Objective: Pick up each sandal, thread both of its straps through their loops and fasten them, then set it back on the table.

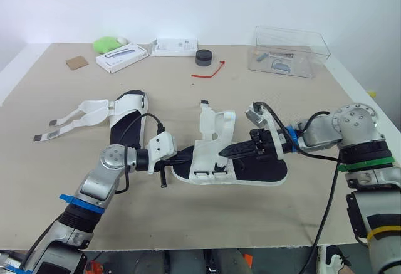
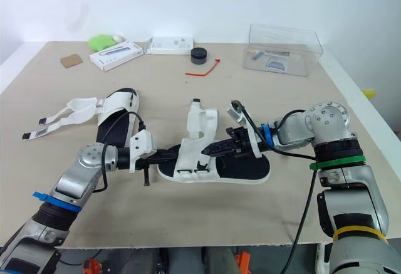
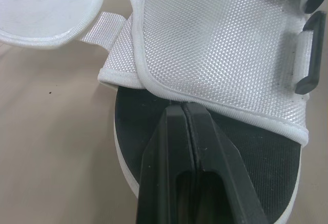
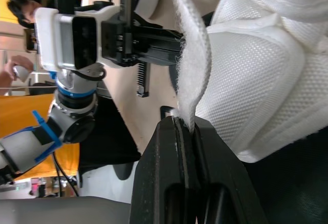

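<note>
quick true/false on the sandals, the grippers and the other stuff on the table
1. The right gripper pinches a white strap of the centre sandal. True.
2. The other sandal has its straps fastened. False: they lie splayed open on the table.
3. The red tie lies inside the clear box. False: it lies on the table beside a black round object.
4. The left gripper has its fingers closed together. True.

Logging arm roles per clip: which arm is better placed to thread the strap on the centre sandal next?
Right, likely. The right gripper is shut on the white strap of the sandal. The left gripper, shut, only sits at the toe-side edge of the upper.
</note>
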Robot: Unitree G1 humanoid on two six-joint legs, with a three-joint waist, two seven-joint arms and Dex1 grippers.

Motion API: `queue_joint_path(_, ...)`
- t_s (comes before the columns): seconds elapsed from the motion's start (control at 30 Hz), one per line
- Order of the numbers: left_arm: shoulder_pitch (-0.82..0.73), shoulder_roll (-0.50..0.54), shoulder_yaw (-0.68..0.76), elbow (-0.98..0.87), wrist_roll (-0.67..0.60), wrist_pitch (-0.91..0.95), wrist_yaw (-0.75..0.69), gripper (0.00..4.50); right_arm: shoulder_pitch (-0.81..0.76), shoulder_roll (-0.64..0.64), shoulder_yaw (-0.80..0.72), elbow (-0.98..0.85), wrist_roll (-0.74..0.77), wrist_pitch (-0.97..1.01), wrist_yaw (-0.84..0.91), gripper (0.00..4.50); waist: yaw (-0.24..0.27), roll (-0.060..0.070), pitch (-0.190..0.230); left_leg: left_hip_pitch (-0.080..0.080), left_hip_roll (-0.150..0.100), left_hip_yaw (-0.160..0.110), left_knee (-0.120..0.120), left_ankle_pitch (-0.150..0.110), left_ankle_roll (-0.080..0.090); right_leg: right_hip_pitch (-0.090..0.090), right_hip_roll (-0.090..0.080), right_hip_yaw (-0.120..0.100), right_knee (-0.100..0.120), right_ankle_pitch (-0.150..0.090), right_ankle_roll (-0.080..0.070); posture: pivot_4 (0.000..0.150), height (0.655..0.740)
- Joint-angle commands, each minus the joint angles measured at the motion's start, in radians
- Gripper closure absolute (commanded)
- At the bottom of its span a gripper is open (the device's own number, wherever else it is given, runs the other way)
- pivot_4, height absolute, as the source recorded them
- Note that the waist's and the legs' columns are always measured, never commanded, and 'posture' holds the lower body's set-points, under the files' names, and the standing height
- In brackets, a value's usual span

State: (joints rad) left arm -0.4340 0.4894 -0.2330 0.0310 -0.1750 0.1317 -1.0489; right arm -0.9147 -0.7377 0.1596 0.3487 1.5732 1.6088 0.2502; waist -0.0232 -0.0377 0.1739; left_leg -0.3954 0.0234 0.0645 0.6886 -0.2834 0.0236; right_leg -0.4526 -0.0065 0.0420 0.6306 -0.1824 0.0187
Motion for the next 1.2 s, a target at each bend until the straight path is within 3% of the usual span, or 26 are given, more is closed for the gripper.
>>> queue_joint_path(0.03, 0.007, 0.003, -0.006, 0.009, 0.019, 0.002, 0.015, 4.5, 0.004, -0.022, 0.01, -0.071, -0.032, 0.006, 0.022, 4.44, 0.0, 0.0, 0.0, 0.0, 0.0, 0.0, 0.0, 0.0, 0.0, 0.0, 0.0, 0.0, 0.0, 0.0, 0.0, 0.15, 0.74)
queue_joint_path(0.63, -0.004, -0.012, -0.023, 0.023, 0.027, -0.001, 0.025, 4.5, 0.031, -0.039, 0.015, -0.405, -0.225, 0.006, 0.212, 4.44, 0.0, 0.0, 0.0, 0.0, 0.0, 0.0, 0.0, 0.0, 0.001, 0.0, 0.0, 0.0, 0.0, 0.0, 0.0, 0.15, 0.74)
queue_joint_path(1.07, -0.005, -0.021, -0.023, 0.029, 0.036, 0.0, 0.024, 4.5, 0.118, -0.04, -0.022, -0.53, -0.225, 0.006, 0.192, 4.44, 0.002, 0.0, -0.002, 0.0, -0.001, 0.0, 0.001, 0.0, 0.001, 0.0, -0.001, 0.0, 0.001, 0.0, 0.0, 0.15, 0.74)
queue_joint_path(1.13, -0.007, -0.022, -0.023, 0.033, 0.036, -0.002, 0.024, 4.5, 0.123, -0.028, -0.048, -0.541, -0.234, 0.006, 0.185, 3.77, 0.002, 0.0, -0.002, 0.0, -0.001, 0.0, 0.002, 0.0, 0.001, 0.0, -0.001, 0.0, 0.001, 0.0, 0.0, 0.15, 0.74)
queue_joint_path(1.17, -0.009, -0.023, -0.023, 0.035, 0.036, -0.002, 0.023, 4.5, 0.121, -0.022, -0.061, -0.543, -0.241, 0.006, 0.183, 3.73, 0.002, 0.0, -0.002, 0.0, -0.001, 0.0, 0.002, 0.0, 0.001, 0.0, -0.001, 0.0, 0.001, 0.0, 0.0, 0.15, 0.74)
queue_joint_path(1.2, -0.01, -0.023, -0.022, 0.035, 0.036, -0.002, 0.023, 4.5, 0.114, -0.014, -0.076, -0.539, -0.248, 0.004, 0.176, 3.18, 0.002, 0.0, -0.002, 0.0, -0.001, 0.0, 0.002, 0.0, 0.001, 0.0, -0.001, 0.0, 0.001, 0.0, 0.0, 0.15, 0.74)
